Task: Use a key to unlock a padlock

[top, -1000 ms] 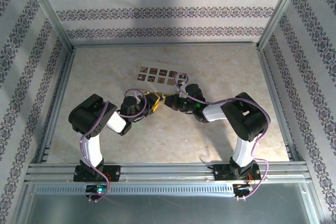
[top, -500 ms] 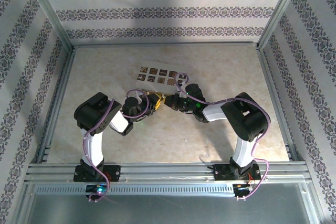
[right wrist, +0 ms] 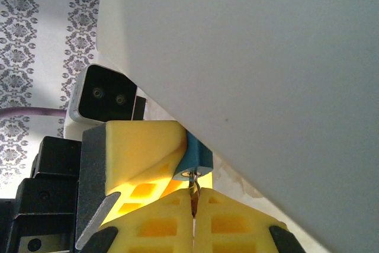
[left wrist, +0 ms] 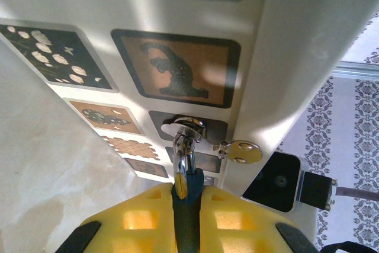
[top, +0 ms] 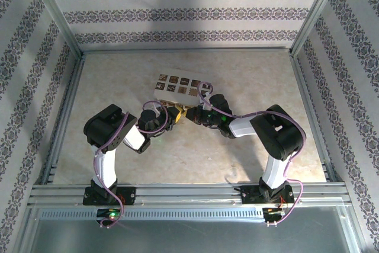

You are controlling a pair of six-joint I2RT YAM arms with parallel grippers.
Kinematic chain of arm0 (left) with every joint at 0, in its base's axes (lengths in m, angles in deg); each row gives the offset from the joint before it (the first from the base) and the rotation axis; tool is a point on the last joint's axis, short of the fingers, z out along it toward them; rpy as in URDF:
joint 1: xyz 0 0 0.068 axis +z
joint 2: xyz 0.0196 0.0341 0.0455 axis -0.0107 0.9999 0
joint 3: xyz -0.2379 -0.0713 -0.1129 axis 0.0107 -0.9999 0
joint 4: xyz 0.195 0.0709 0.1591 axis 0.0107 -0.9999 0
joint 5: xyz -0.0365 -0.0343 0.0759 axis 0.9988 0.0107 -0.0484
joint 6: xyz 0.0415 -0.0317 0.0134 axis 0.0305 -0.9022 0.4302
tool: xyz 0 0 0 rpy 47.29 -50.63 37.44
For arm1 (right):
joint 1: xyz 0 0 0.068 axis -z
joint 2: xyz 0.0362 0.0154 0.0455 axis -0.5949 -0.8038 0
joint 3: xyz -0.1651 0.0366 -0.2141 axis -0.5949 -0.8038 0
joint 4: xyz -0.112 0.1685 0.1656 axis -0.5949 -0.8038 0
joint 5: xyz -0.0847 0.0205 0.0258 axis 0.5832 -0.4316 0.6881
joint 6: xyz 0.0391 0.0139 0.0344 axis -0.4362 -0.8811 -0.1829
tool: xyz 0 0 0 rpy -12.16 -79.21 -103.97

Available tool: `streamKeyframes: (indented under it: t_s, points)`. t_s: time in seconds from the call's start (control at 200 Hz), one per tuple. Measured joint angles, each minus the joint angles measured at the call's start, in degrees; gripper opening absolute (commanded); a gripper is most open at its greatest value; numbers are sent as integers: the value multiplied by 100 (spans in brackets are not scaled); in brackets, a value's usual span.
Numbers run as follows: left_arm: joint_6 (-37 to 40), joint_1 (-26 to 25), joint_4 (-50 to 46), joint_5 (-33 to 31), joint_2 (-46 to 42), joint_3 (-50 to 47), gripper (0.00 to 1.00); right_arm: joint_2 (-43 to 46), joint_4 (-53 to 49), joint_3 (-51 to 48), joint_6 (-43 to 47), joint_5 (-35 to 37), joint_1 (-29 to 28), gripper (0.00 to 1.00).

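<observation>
A dark blue padlock (left wrist: 188,217) sits between my left gripper's (left wrist: 187,191) yellow fingers, which are shut on its body. Its silver shackle (left wrist: 185,158) runs up through a metal loop on a white box with picture tiles (left wrist: 177,69). A hinged metal plate sits beside that loop. In the right wrist view the padlock's (right wrist: 195,155) underside faces me, with a brass key (right wrist: 192,183) in its keyhole. My right gripper (right wrist: 193,190) is shut on that key. From above, the left gripper (top: 175,116) and right gripper (top: 190,115) meet tip to tip mid-table.
The white box with several brown picture tiles (top: 177,85) lies just beyond the grippers and hangs over both wrist views. Metal rails (top: 177,192) frame the beige table, and patterned walls close in the back and sides. Purple cables loop over both arms.
My left gripper's fingers have closed onto the padlock, and the left arm shifted slightly right. The right gripper kept its hold on the key.
</observation>
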Motion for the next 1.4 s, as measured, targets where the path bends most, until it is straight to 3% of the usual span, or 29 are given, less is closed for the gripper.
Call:
streamKeyframes:
  t_s: [0.35, 0.55, 0.865, 1.309, 1.399]
  points:
    - [9, -20, -50, -20, -2, -2, 8, 820, -605, -212, 544, 96, 160, 28]
    - [7, -20, -55, -24, -11, -2, 8, 1792, -1589, -275, 1550, 413, 195, 34]
    - [4, -20, -149, -24, -109, -2, 8, 3399, -2962, -358, 3370, 1145, 83, 51]
    - [-197, -20, -243, -87, -140, -37, 7, 4553, -3331, -647, 5663, 1932, -37, 95]
    - [-271, -22, -227, -166, -164, -81, 5, 4664, -3335, -739, 6170, 1849, -42, 98]
